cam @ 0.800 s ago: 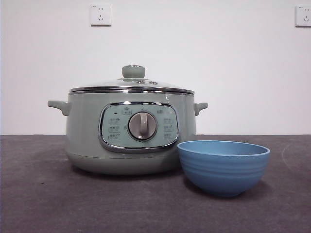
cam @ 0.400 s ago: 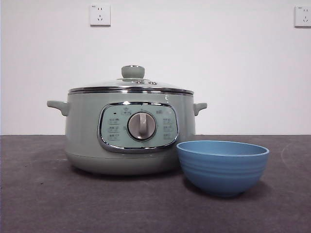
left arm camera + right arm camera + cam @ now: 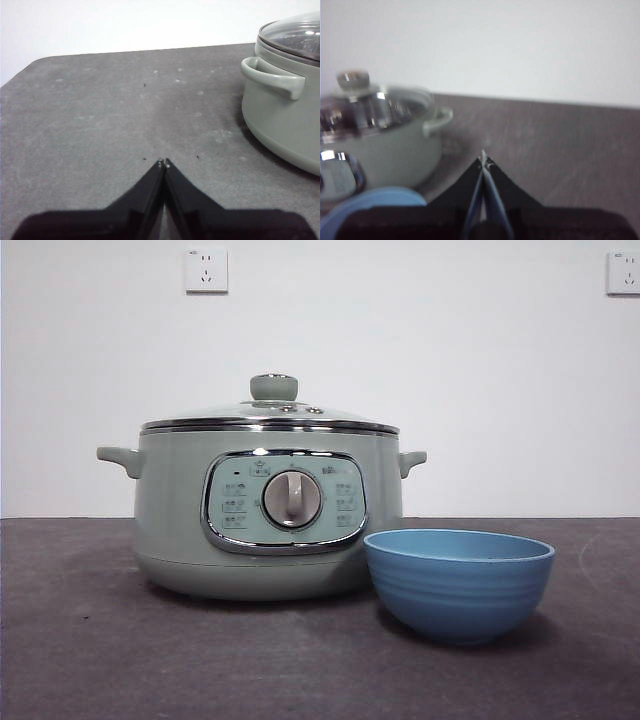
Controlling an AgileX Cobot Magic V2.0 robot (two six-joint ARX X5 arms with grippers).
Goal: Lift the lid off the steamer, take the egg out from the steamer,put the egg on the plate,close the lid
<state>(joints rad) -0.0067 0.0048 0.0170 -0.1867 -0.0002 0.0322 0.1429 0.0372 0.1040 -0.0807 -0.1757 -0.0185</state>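
**Empty grippers, lidded pot, blue bowl beside it**

Starting on the left, the left gripper (image 3: pixel 163 162) hangs over bare dark grey table (image 3: pixel 100 115) with its two black jaws pressed together tip to tip and nothing between them. Ahead of it and off to one side, well apart from the tips, stands the wide round pale mint-green steamer (image 3: pixel 285 120), one small side handle (image 3: pixel 275 77) turned toward this gripper.

Moving to the middle of the front view, the steamer (image 3: pixel 268 510) sits on the table (image 3: pixel 100 640) with its chrome-framed control panel and silver dial (image 3: pixel 292 499) facing the camera. The round clear glass lid (image 3: pixel 270 417) with chrome rim lies closed on the pot, its pale green knob (image 3: pixel 274 387) upright on top. No egg can be seen through the glass.

Further right, the deep round sky-blue plate (image 3: pixel 459 584) stands just beside the steamer, nearer the camera, overlapping the pot's lower right edge in this view; whether they touch cannot be told.

Last, the right gripper (image 3: pixel 484 161) also has its jaws closed together and empty. The steamer (image 3: pixel 380 145) with its lid (image 3: pixel 370 107) lies ahead of it to one side, and the plate's blue rim (image 3: pixel 375 197) shows close by the gripper's base. That view is blurred.
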